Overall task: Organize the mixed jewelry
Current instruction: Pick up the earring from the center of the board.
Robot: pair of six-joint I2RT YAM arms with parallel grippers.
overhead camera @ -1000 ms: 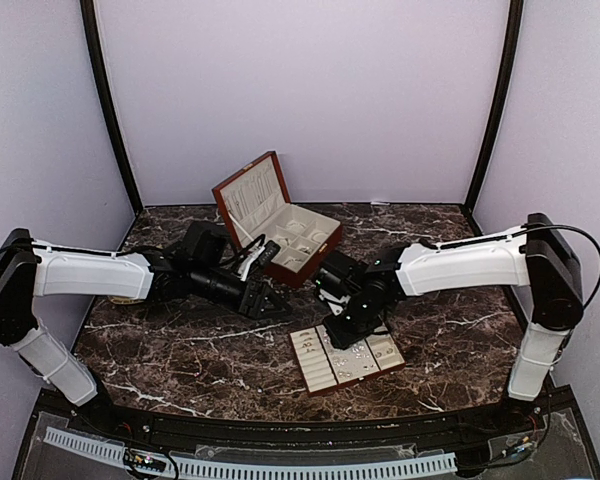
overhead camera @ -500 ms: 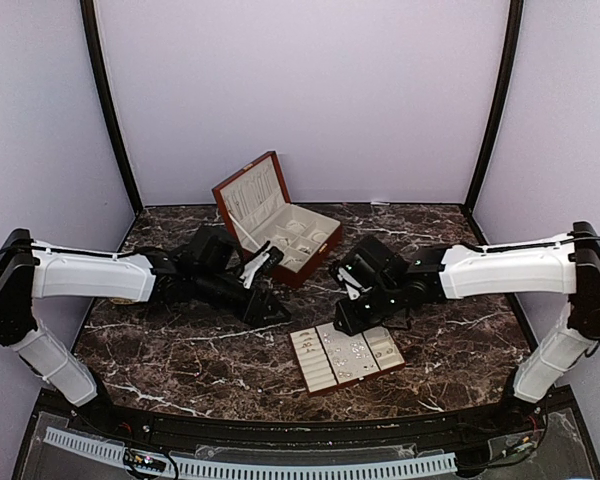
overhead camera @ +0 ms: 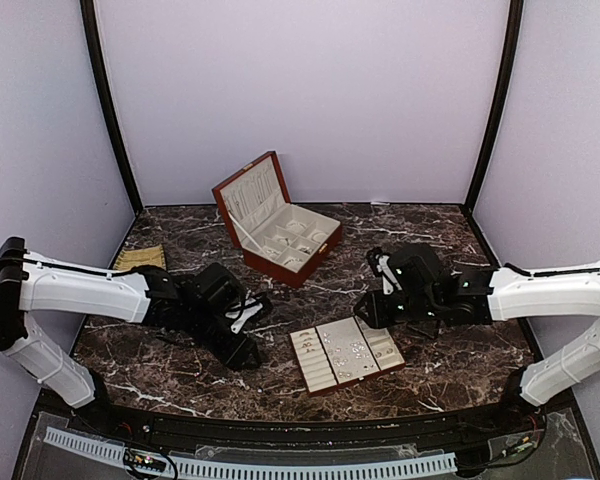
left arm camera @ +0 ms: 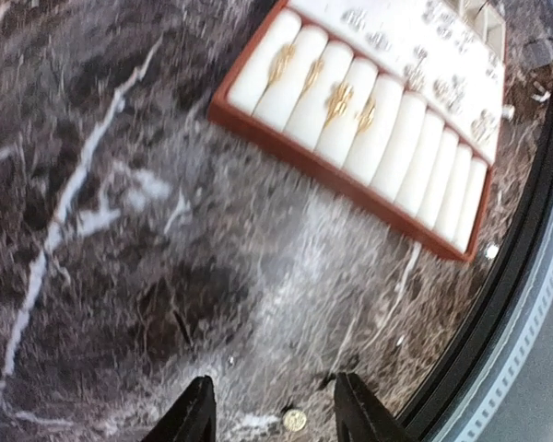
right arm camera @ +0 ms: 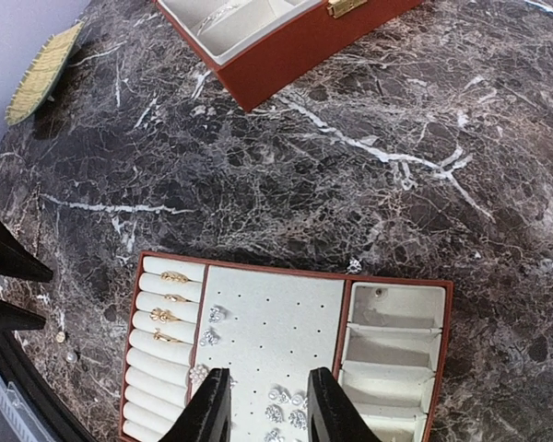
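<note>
1. The left arm has pulled back from the wooden jewelry box (overhead camera: pixel 280 235) toward the table's near edge. The left gripper (overhead camera: pixel 245 350) now sits low, left of the slotted tray (overhead camera: pixel 318 375), and the right gripper (overhead camera: pixel 373 312) is at its far edge.
2. Left fingers (left arm camera: pixel 192 419) stand apart, empty, straddling a loose gold piece (left arm camera: pixel 295 421) on the table.
3. Right fingers (right arm camera: pixel 212 405) hover apart, empty, above the tray's stud earrings (right arm camera: pixel 281 396); sorting looks unfinished.

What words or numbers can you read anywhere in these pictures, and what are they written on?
No text can be read in any view.
Open lid of the wooden box: faint dark rows on its inner lining, too small to read or even to tell whether they are words.
Cream tray: no label or number shows on it.
</note>
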